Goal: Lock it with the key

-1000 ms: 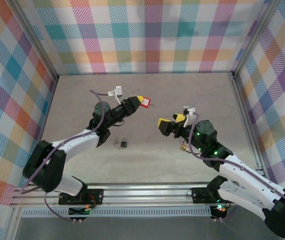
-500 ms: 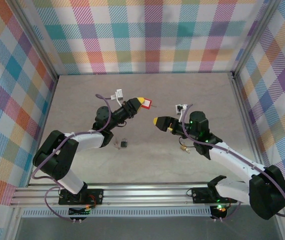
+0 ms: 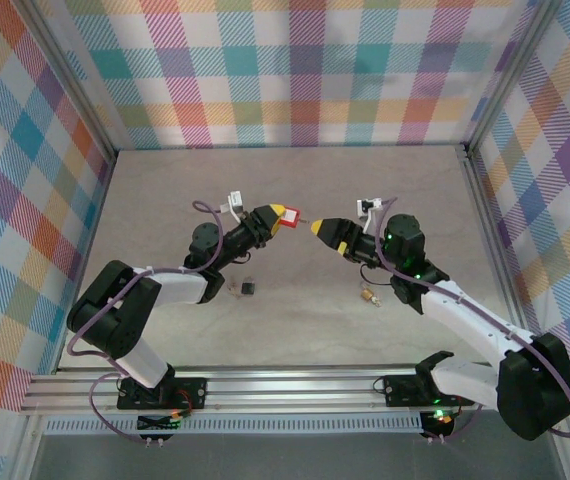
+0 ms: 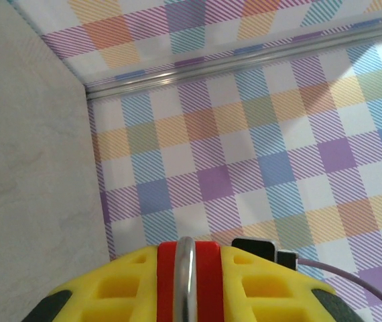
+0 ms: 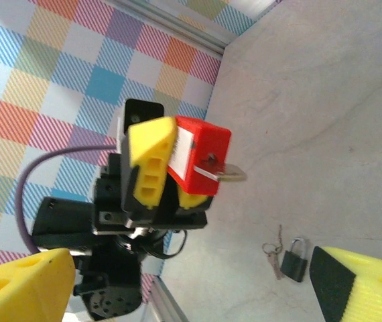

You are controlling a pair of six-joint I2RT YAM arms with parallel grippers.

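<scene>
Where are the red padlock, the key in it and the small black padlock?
red padlock [image 5: 206,146]: right wrist view, body
key [image 5: 230,176]: right wrist view, head
small black padlock [image 5: 293,264]: right wrist view, body

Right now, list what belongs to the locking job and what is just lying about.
Job:
- red padlock, gripped by the left hand
- key sitting in it
- right hand, open, close to the key

Lying about:
- black padlock with keys on the table
- small brass thing, too small to tell

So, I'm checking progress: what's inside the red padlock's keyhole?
A key sits in the red padlock, its head sticking out. Its blade is covered by the padlock's body.
</scene>
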